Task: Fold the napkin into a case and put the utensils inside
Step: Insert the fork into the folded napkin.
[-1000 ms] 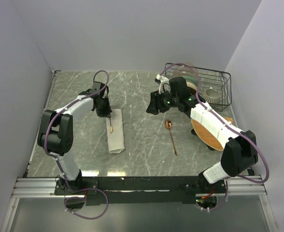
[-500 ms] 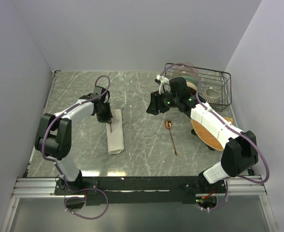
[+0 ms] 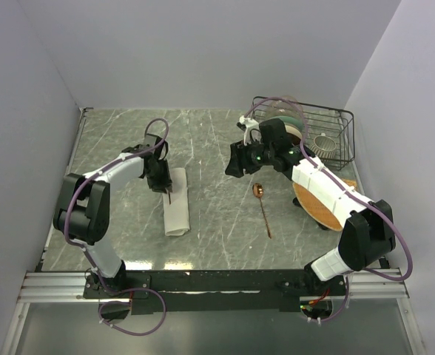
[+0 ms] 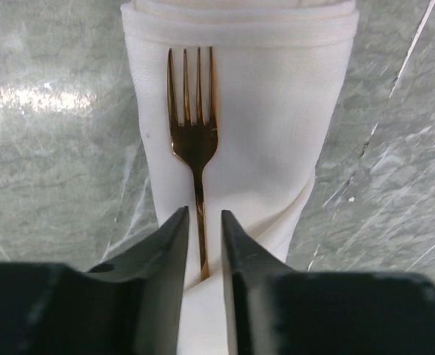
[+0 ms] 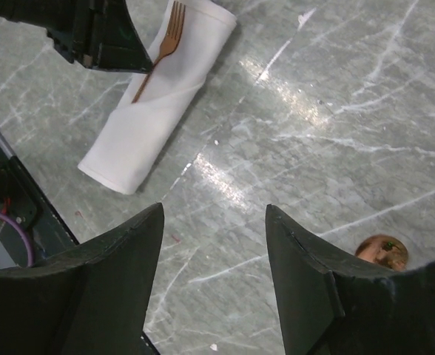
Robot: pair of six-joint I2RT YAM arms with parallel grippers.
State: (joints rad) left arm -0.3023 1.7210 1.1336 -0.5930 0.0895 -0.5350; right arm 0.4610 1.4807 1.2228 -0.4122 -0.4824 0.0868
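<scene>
**Left gripper**: standing narrowly parted, jaws flanking the fork handle with a sliver of gap on either side. Not appearing to clamp it.

**Fork:** lying flat along the case, tines pointing away from the fingertips, handle end running back between them. On top of the cloth, the handle reaching a fold.

**Case:** stretching straight ahead of and beneath the left gripper, a folded band crossing just beyond the tine tips.

**Right gripper**: standing wide, holding nothing, hovering over bare table.

**Spoon**: lying on the table near the right gripper, back toward its wrist side. Only the bowl peeking past one finger. Well apart from the case, which is sitting far ahead of the open jaws.

**Step in hand, by judgement:** fork placement at the case, looking nearly finished, with the spoon not yet collected.

**Next move, by judgement:**
- Left gripper: lifting clear without dragging the fork askew.
- Right gripper: coming back over the spoon, pinching the thin handle low against the table, then carrying it across to lie beside the fork.
</scene>
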